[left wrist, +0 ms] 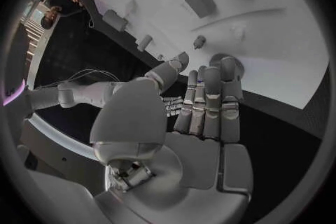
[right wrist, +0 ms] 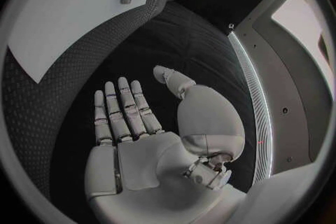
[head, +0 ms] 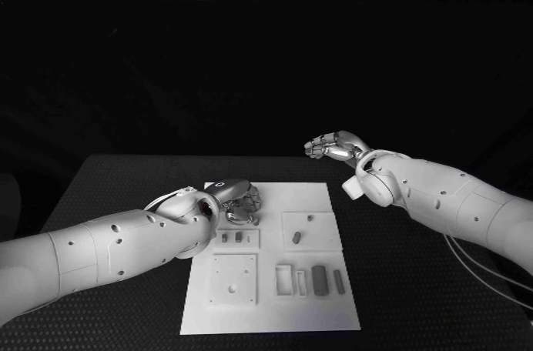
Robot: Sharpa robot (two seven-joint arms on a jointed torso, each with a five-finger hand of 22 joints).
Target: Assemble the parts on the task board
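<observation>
On the black counter (head: 133,174) lies our white task board (head: 272,316), right in the middle. We think we are near the start of the job. Most of the small parts look like they still wait to be put in place.

Our left robot hand (head: 239,205) hangs over the far left part of the board. Its fingers are partly curled and close together. We see nothing held in it, so we call it empty. In the left wrist view its fingertips (left wrist: 210,75) are just over the board's edge, beside a small round part (left wrist: 199,41).

Our right robot hand (head: 333,145) is up in the air, past the board's far right corner and well apart from it. Its fingers are spread flat and it holds nothing.

The board is a flat white plate with square raised blocks on it. One block near the middle has a short peg (head: 296,236) on it. Near the board's closest edge, some long grey bars (head: 320,280) lie side by side.
</observation>
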